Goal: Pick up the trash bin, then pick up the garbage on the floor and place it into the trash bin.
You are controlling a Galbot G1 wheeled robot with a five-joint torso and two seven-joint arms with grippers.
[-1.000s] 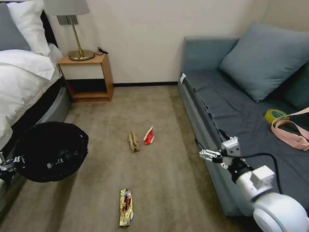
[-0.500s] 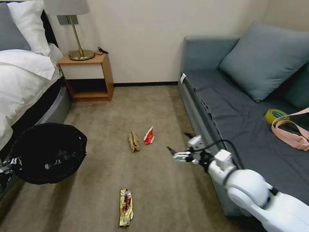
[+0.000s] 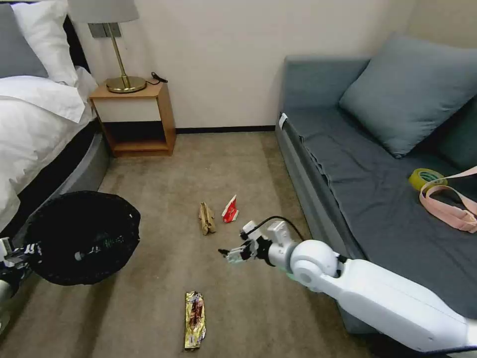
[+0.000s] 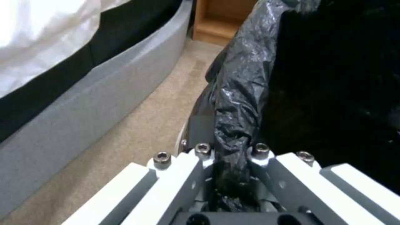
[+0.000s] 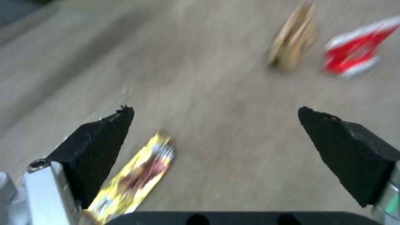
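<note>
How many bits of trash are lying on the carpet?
3: brown paper mid-floor, red-and-white packet beside it, gold wrapper nearest the robot. More may be hidden.

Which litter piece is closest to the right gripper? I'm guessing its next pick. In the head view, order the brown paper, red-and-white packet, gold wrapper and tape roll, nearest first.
From the right gripper, open above the carpet:
1. Brown paper and red-and-white packet, just beyond it; too close to call.
2. Gold wrapper, on the floor nearer the robot.
3. Tape roll, far off on the sofa.
</note>
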